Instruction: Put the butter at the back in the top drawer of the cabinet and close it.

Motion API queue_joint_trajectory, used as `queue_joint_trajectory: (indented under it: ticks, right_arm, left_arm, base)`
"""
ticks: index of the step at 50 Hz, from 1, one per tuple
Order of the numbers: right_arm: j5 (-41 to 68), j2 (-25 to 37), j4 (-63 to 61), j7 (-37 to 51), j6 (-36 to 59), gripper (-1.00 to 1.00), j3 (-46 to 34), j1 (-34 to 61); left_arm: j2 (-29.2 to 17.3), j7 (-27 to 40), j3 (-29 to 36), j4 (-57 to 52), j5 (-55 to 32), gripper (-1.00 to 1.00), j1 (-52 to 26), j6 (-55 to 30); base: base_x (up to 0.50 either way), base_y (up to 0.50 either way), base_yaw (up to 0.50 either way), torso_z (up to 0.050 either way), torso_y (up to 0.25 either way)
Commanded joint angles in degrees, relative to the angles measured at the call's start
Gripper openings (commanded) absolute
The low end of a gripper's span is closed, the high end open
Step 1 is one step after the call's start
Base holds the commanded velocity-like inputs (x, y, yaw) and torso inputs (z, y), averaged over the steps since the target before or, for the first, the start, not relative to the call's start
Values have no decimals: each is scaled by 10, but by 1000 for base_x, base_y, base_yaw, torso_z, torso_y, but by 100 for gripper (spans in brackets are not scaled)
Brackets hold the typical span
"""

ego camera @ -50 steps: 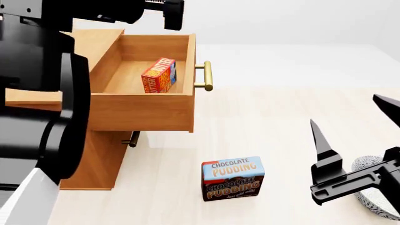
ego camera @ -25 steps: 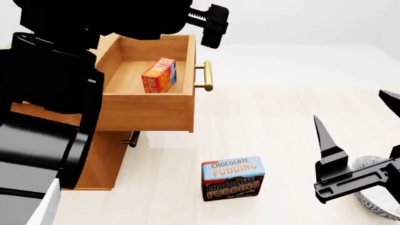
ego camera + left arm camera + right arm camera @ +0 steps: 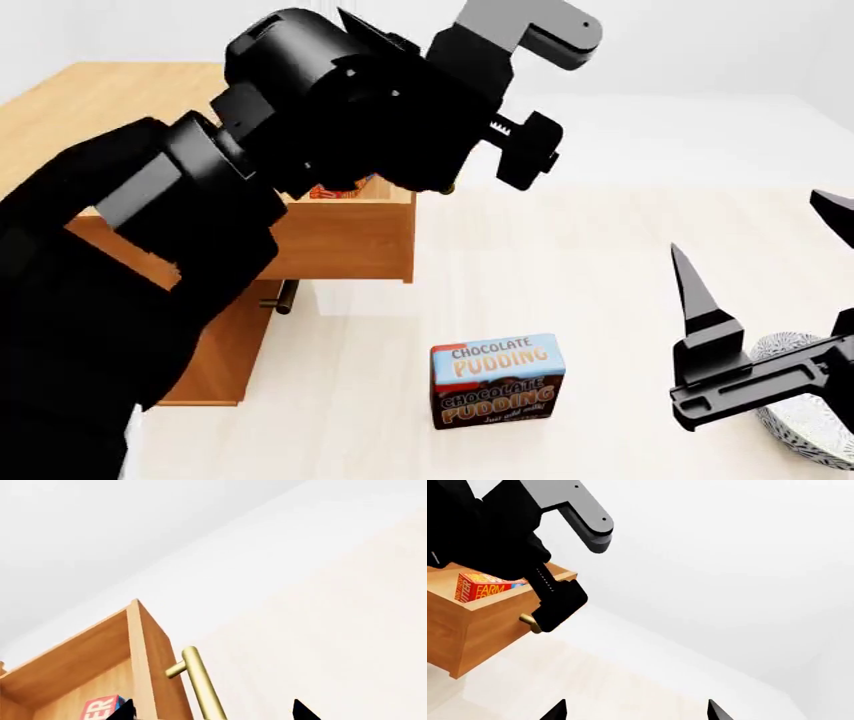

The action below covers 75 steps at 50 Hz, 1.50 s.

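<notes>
Nearest, right end effector (image 3: 767,300) idle and spread wide beside the pudding box (image 3: 497,381) on the floor. Further back, left end effector (image 3: 514,150) swung within a second from above the cabinet (image 3: 54,110) to just in front of the brass handle (image 3: 200,685), fingers parted, gripping nothing. Behind it, top drawer (image 3: 340,240) pulled out, butter (image 3: 484,586) standing inside. Placement apparently done; only the closing push left.
</notes>
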<state>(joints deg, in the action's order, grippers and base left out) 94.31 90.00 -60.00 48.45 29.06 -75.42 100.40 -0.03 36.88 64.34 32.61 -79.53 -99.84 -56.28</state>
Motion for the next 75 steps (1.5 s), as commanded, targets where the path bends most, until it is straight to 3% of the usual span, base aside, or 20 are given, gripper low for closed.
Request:
queue_joint_trajectory:
  ticks: [1, 8, 33, 48, 75]
  right_arm:
    - [-3, 0, 0, 0, -2, 100, 1, -5]
    - [10, 0, 0, 1, 5, 100, 10, 1]
    - [23, 0, 0, 8, 13, 100, 23, 1]
    - [21, 0, 0, 8, 13, 100, 26, -4]
    - [82, 0, 0, 15, 46, 100, 69, 25]
  left_arm:
    - [0, 43, 217, -2, -125, 100, -27, 144]
    - [0, 44, 256, -17, -137, 100, -30, 165]
    - [0, -7, 258, -35, -112, 100, -1, 134]
    - [0, 42, 260, 27, -149, 100, 31, 34]
    - [0, 42, 259, 95, -125, 100, 65, -9]
  base:
    - [0, 0, 0, 0, 0]
    - [0, 0, 0, 0, 0]
    - [0, 0, 0, 0, 0]
    - [0, 0, 0, 0, 0]
    - [0, 0, 0, 0, 0]
